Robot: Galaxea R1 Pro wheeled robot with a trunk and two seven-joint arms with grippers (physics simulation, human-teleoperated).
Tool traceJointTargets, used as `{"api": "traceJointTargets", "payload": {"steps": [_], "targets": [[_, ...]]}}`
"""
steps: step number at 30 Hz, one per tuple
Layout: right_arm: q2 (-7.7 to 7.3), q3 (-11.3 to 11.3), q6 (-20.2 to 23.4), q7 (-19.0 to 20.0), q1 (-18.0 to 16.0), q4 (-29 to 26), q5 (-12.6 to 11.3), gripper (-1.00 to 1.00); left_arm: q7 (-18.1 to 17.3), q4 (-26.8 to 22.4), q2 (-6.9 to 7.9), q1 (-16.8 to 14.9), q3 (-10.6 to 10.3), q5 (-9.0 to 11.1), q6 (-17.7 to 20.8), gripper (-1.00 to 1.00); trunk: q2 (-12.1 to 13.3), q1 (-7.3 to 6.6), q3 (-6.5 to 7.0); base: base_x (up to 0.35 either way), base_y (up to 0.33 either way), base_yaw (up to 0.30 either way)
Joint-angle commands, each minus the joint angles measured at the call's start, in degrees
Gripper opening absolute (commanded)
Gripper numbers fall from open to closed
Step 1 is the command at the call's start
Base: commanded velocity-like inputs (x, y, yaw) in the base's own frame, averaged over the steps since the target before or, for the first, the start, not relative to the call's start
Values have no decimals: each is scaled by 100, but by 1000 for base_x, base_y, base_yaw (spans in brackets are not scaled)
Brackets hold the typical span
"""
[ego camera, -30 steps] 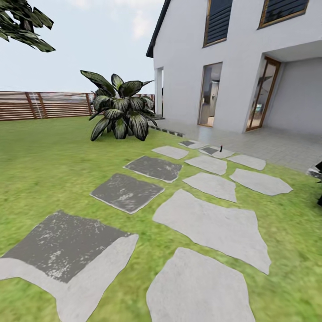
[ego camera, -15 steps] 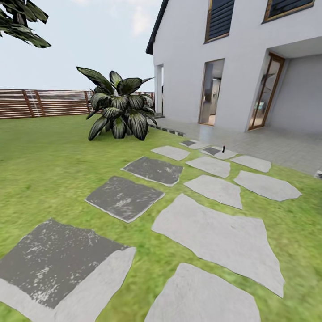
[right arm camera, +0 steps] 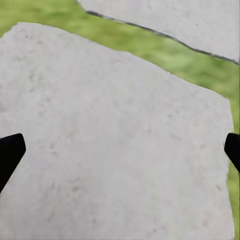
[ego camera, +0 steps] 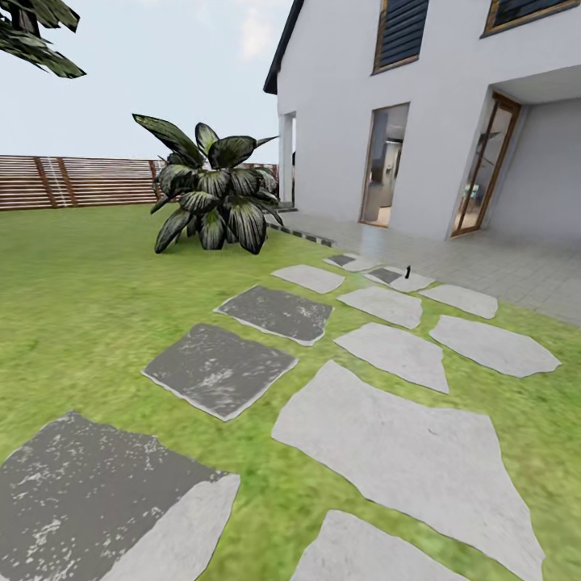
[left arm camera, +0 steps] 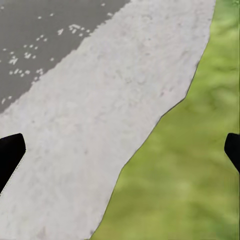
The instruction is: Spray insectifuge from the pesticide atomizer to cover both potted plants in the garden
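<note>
A white two-storey house (ego camera: 452,105) with wood-framed glass doors (ego camera: 482,165) and dark upper windows stands at the right of the head view, with a pale tiled terrace (ego camera: 484,262) running along its foot. A green lawn (ego camera: 73,298) spreads from there to a brown horizontal-slat fence (ego camera: 73,181) at the far left. Across the lawn runs a path of flat stepping stones (ego camera: 403,444), some light grey, some dark mottled grey (ego camera: 219,369), leading toward the terrace. A large dark-leaved striped plant (ego camera: 211,198) grows out of the grass near the house corner, and dark foliage (ego camera: 36,36) hangs in at the upper left corner. A very small dark upright object (ego camera: 407,272) stands on one of the far stones; it is too small to identify, and neither the atomizer nor the potted plants can be made out. In the left wrist view the left gripper (left arm camera: 120,152) hangs over a stone's edge beside grass, its black fingertips (left arm camera: 10,152) spread wide with nothing between them. In the right wrist view the right gripper (right arm camera: 120,152) hangs over a pale stone, its fingertips (right arm camera: 10,152) likewise wide apart and empty.
</note>
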Motion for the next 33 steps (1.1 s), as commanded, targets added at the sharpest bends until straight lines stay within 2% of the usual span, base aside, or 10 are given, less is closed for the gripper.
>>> {"api": "traceJointTargets", "payload": {"steps": [1, 33], "targets": [[1, -5, -15, -2, -1, 0, 2, 100, 1, 5, -1, -3, 14, -3, -19, 100, -2, 3, -5, 339, 0, 0], [1, -5, -13, -2, -1, -5, -6, 100, 1, 3, -1, -4, 14, -15, -19, 100, -2, 3, -5, 339, 0, -4]]}}
